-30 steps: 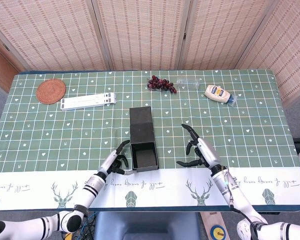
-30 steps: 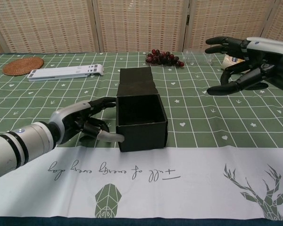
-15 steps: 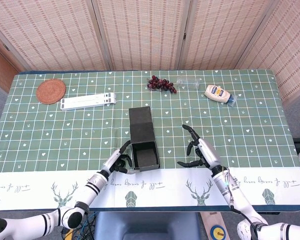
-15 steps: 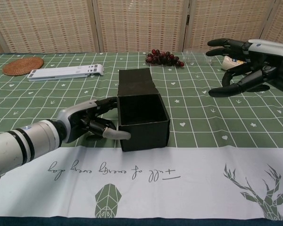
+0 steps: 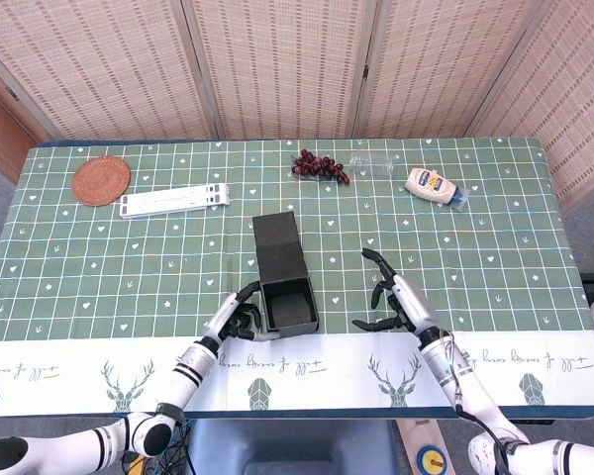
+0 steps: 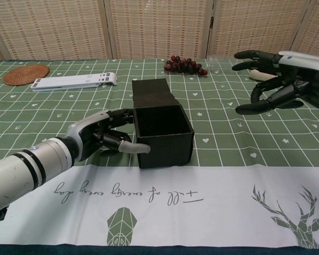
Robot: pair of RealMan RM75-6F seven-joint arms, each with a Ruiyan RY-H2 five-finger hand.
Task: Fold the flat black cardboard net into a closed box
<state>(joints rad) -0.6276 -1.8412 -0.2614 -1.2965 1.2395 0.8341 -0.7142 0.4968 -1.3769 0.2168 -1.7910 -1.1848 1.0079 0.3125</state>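
Near the surface's front edge, left hand (image 6: 103,139) has nudged the open box (image 6: 162,130) rightward, bracing its wall; right hand (image 6: 276,82) hovers released, lid unfolded.

Open tablecloth (image 5: 129,257) right of the box (image 5: 285,277) up to the right hand (image 5: 391,302); left hand (image 5: 236,319) blocks its left side; grapes (image 5: 319,165) line the far edge.

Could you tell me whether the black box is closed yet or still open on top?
Still open. The black box shows its empty inside in both views, and its lid flap lies flat on the table behind it, unfolded.
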